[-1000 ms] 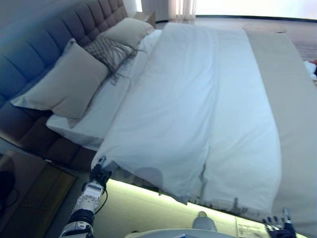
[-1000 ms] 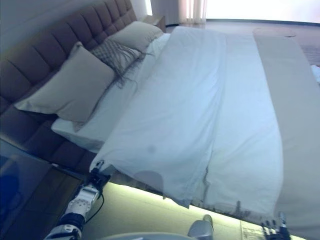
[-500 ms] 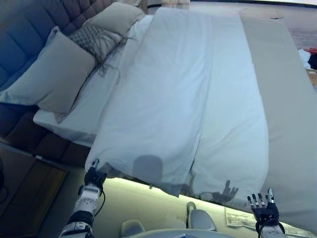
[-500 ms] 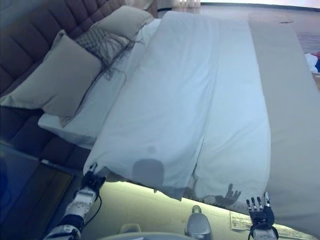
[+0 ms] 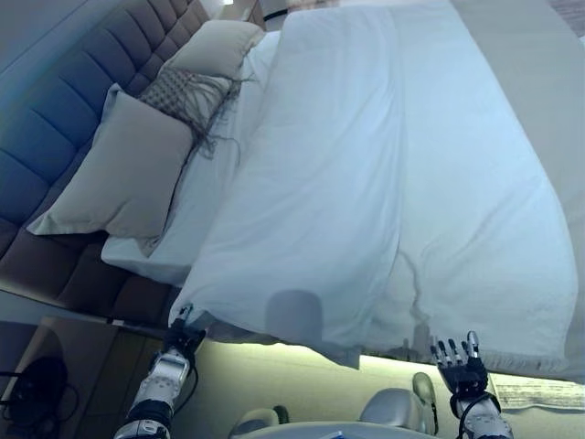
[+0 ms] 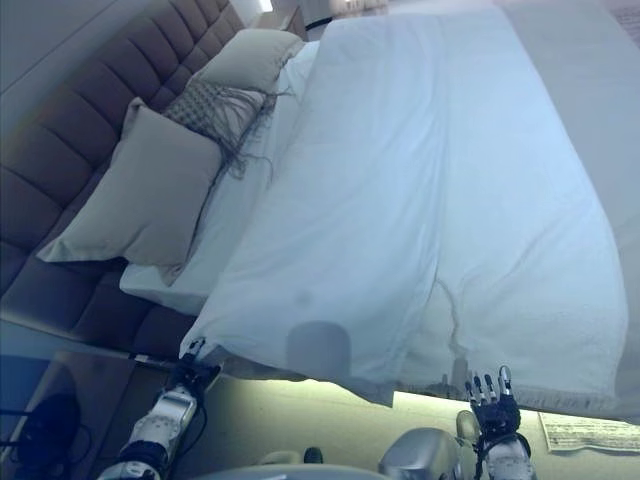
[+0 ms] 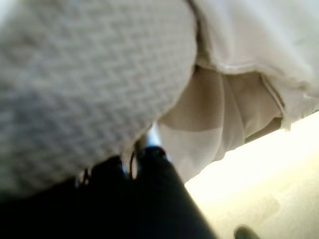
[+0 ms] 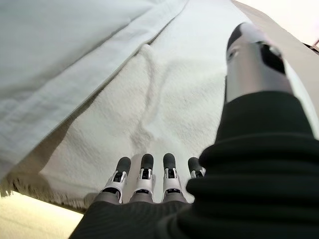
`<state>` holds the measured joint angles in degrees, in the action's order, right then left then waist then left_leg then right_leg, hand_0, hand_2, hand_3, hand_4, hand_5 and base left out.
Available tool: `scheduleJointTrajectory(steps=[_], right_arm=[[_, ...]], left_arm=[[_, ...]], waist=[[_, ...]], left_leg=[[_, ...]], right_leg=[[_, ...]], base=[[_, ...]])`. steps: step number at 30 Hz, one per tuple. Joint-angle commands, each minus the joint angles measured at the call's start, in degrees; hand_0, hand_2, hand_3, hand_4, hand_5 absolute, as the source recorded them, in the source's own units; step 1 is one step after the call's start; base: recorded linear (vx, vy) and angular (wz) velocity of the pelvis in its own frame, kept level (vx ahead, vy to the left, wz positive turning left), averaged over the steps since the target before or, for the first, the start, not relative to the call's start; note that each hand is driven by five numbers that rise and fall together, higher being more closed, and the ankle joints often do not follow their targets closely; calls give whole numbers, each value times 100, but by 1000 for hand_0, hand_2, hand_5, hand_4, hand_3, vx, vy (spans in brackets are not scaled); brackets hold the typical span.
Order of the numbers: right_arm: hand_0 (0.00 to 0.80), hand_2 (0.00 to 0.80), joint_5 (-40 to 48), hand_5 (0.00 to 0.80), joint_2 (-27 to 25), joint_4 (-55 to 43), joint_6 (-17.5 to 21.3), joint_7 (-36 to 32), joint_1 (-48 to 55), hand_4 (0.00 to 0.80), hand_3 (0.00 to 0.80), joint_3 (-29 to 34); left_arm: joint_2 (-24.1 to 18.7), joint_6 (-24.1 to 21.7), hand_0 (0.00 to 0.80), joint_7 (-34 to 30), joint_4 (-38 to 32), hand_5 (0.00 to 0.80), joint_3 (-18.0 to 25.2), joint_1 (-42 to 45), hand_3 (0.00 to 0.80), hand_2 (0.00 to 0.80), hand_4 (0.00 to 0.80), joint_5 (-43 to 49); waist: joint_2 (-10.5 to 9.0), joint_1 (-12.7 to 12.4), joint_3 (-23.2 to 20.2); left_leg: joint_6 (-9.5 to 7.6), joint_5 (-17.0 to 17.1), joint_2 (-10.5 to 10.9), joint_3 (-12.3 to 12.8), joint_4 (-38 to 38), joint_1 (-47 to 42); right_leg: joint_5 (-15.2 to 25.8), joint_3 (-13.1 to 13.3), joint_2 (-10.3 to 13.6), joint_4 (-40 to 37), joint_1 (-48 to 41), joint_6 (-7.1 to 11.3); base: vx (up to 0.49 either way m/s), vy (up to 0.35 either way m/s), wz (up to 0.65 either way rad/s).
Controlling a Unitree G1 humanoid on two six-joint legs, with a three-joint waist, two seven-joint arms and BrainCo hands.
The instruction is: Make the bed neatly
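Duvet (image 5: 366,183), white, spread over most of the bed, its near edge hanging over the side of the mattress above a lit strip along the bed base. Left hand (image 5: 186,331) at the duvet's near corner on the headboard side; its own wrist view shows only dark cover and textured cloth pressed close, but the fingers are closed on the corner. Its position at that corner suggests it anchors or lifts the edge. Right hand (image 6: 490,398) just below the hanging edge towards the foot end, fingers (image 8: 144,172) straight and spread, holding nothing; a fringed white blanket (image 8: 164,109) lies just beyond the fingertips, under the duvet's hem. The open pose probably prepares a reach for that edge, so both ends can be drawn level together. Beyond the left hand, two plain pillows (image 5: 128,174) and a patterned tasselled cushion (image 5: 192,96) lean against the padded headboard (image 5: 64,110). Judged stage: cover largely flat, near edge not yet squared.
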<state>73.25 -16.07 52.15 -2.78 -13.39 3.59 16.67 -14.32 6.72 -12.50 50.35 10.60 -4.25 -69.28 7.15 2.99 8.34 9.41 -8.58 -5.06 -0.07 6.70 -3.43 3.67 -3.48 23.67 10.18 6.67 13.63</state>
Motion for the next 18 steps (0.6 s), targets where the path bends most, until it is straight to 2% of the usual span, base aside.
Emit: scheduleJointTrajectory(steps=[1, 3, 4, 6, 7, 8, 9, 11, 13, 15, 18], right_arm=[[0, 0, 331, 0, 249, -134, 66, -444, 170, 0, 0, -27], [0, 0, 474, 0, 350, -132, 110, -515, 283, 0, 0, -152], [0, 0, 501, 0, 421, -137, 139, -548, 345, 0, 0, -156], [0, 0, 641, 0, 406, -87, 292, -470, 392, 0, 0, -318], [0, 0, 590, 0, 383, -99, 332, -356, 346, 0, 0, -377], [0, 0, 590, 0, 368, -245, 389, -183, 308, 0, 0, -412], [0, 0, 714, 0, 292, -409, 444, -28, 257, 0, 0, -535], [0, 0, 786, 0, 176, -501, 541, 36, 111, 0, 0, -624], [0, 0, 865, 0, 103, -579, 599, 98, 83, 0, 0, -632], [0, 0, 839, 0, -4, -577, 576, 73, 55, 0, 0, -554], [0, 0, 610, 0, -94, -659, 491, 75, 59, 0, 0, -404]], left_arm=[[-920, -392, 800, 22, -216, 800, 741, 169, 800, 800, 800, 81], [-858, -521, 800, 121, -326, 800, 629, 155, 800, 800, 800, 10], [-799, -563, 800, 163, -418, 800, 591, 162, 800, 800, 800, -16], [-689, -572, 800, 234, -482, 800, 508, 105, 800, 800, 800, -239], [-629, -617, 800, 316, -520, 800, 462, 116, 800, 800, 800, -337], [-581, -614, 800, 352, -512, 800, 464, 70, 800, 800, 800, -269], [-594, -615, 800, 384, -520, 800, 424, 21, 800, 800, 800, -306], [-598, -720, 800, 390, -407, 800, 317, -154, 800, 800, 800, -475], [-586, -730, 800, 387, -311, 800, 296, -251, 800, 800, 800, -461], [-497, -845, 800, 312, -160, 800, 215, -226, 800, 800, 800, -450], [-447, -881, 800, 267, -31, 800, 261, -84, 800, 800, 800, -247]], waist=[[-318, -188, -345], [-443, -209, -380], [-516, -263, -378], [-511, -270, -304], [-470, -295, -265], [-436, -315, -213], [-425, -352, -149], [-433, -339, -58], [-486, -226, -22], [-496, -82, -10], [-392, 33, -54]], left_leg=[[-488, 921, -127, -122, -281, 493], [-536, 981, -1, -104, -278, 591], [-505, 957, 62, -140, -184, 678], [-442, 1168, 93, -275, -222, 827], [-361, 1490, 64, -283, -331, 886], [-272, 1712, 43, -335, -341, 1047], [-198, 1893, 24, -381, -381, 1219], [-125, 1991, -113, -358, -314, 1473], [-96, 1896, -375, -135, 249, 1565], [0, 1917, -691, -85, 745, 1474], [74, 1943, -1006, -105, 485, 1020]], right_leg=[[-515, -12, -895, 1220, 115, -305], [-618, -119, -1484, 1012, 68, -533], [-693, -223, -1622, 657, -73, -674], [-687, -143, -1799, 229, -267, -803], [-659, -216, -1879, 33, -346, -824], [-686, -163, -1946, -151, -457, -861], [-661, -155, -1985, -323, -531, -909], [-640, -176, -1974, -437, -534, -957], [-704, -272, -1871, -307, -458, -1026], [-781, -314, -1768, -98, -361, -1088], [-856, -267, -1665, 150, -288, -1030]], base=[[-56, 11, -19], [-54, -56, -8], [-68, -97, 28], [-74, -58, 57], [-97, 28, 53], [-127, 71, 29], [-181, 87, 9], [-190, 109, -11], [-126, 149, 16], [-22, 246, 28], [102, 335, 8]])
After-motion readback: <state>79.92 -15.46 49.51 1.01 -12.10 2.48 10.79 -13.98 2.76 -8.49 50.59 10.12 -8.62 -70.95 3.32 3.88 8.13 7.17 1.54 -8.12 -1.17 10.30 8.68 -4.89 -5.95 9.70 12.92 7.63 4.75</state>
